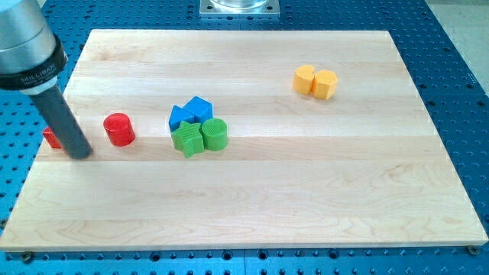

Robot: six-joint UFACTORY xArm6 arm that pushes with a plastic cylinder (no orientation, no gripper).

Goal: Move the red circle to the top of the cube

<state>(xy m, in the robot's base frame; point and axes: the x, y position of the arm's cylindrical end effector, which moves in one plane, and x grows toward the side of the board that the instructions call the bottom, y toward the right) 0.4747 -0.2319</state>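
**Rod tip at the counter's left, red circle just beside it**

Green blocks lie nearest the view's bottom: a green star-like block touching a green cylinder, with the blue cube and a second blue block directly above. Left of them stands the red circle. The tool, a bare rod holding nothing, has its tip left of the circle, partly hiding another red block. Two yellow blocks sit at upper right on the counter.

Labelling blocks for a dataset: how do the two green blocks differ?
The green cylinder has a round top; the green star-like block has a notched outline. The cylinder sits toward the view's right, the star-like block toward the left and slightly lower. Both are the same green, touching, just below the blue blocks.
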